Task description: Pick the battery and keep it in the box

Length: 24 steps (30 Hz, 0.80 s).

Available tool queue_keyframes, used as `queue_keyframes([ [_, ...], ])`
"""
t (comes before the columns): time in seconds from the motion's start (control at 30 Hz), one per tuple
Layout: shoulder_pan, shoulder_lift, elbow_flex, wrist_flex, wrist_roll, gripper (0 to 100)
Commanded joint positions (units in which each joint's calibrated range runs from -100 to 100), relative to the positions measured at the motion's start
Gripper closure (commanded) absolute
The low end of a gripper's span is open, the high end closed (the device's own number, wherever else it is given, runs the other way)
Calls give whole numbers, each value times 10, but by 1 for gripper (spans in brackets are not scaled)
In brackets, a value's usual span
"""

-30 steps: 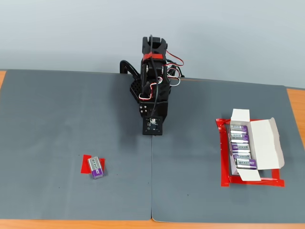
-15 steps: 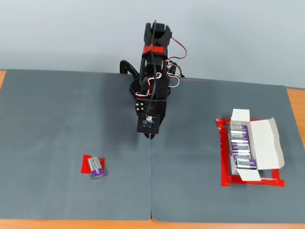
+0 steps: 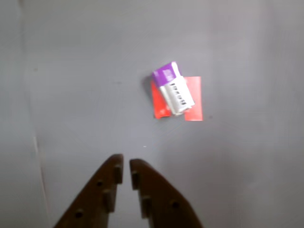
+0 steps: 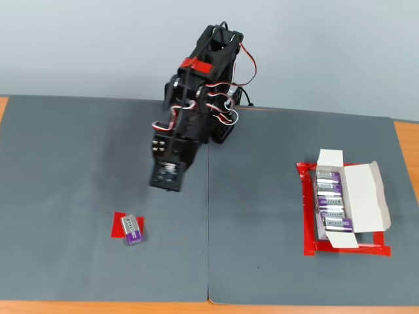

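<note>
**benchrat:** One loose battery left by the look of it. Going left to right in the fixed view: the small purple-and-silver block battery point(image 4: 133, 229) lies on a flat red tape patch point(image 4: 120, 224) on the dark grey mat point(image 4: 78, 163), the black arm with red and white wires point(image 4: 196, 111) hangs over the mat just up and right of it, and well off to the right sits the small white cardboard box with its flaps folded out point(image 4: 347, 203), inside a red tape frame point(image 4: 306, 216). Several identical batteries are already lined up in the box.

**servo_sam:** What's the gripper doing?

**benchrat:** The brown two-finger gripper point(image 3: 126, 166) is empty, fingertips nearly together with just a narrow slit between them. It's above the mat and short of the battery, not touching it.

**servo_sam:** That's my worry. If it drops like that, the tips could land on top and shove the battery off the patch. It needs to open first.

**benchrat:** Angle matters too. In the wrist view the battery point(image 3: 173, 88) sits tilted, long axis running from upper left to lower right, purple end toward the top, silver lettered end toward the bottom. Fingers that close along the length instead of across it would likely twist it or lose it.
</note>
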Motion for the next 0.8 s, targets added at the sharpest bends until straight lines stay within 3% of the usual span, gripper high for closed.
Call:
queue_keyframes([
  [0.0, 28, 64, -84, -8, 16, 98],
  [0.17, 49, 156, -155, -18, 39, 98],
  [0.37, 69, 237, -172, -118, 55, 98],
  [0.53, 66, 275, -167, -125, 107, 98],
  [0.77, 63, 322, -181, -129, 125, 98],
])
